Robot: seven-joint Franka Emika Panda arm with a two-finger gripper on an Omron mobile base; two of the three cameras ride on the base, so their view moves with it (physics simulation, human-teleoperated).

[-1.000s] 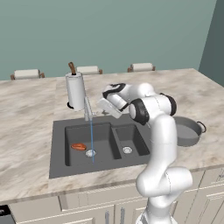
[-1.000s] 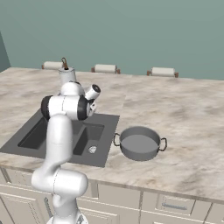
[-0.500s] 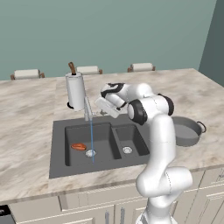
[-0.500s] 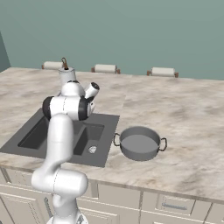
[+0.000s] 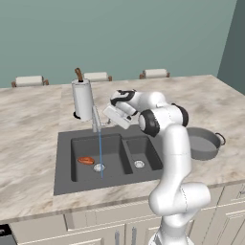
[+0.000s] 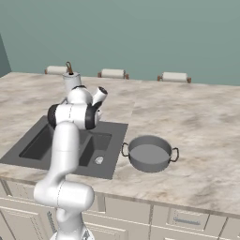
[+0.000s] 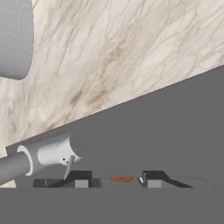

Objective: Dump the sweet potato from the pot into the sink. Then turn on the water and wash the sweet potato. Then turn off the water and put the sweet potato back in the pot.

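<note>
Gripper (image 7: 114, 178) parked by the faucet, jaws apart and holding nothing

In the hand view we see the two dark fingertips (image 7: 81, 178) standing a little apart with open space between them, and the sweet potato (image 7: 121, 179) shows far off through that gap, so nothing is gripped. Just left of the tips there is the faucet (image 7: 41, 156) base, close by. In the left base view the hand reaches out sideways over the counter (image 5: 28, 129) just behind the sink (image 5: 64, 177), its tip near the faucet, the forearm folded back from a raised elbow. The water (image 5: 100, 158) runs as a thin blue stream into the bigger left basin, and the sweet potato lies on that basin's floor just beside the drain (image 5: 99, 167). The pot (image 6: 149, 154) sits on the counter right of the sink, and the paper towel roll (image 5: 82, 99) stands behind the faucet.
</note>
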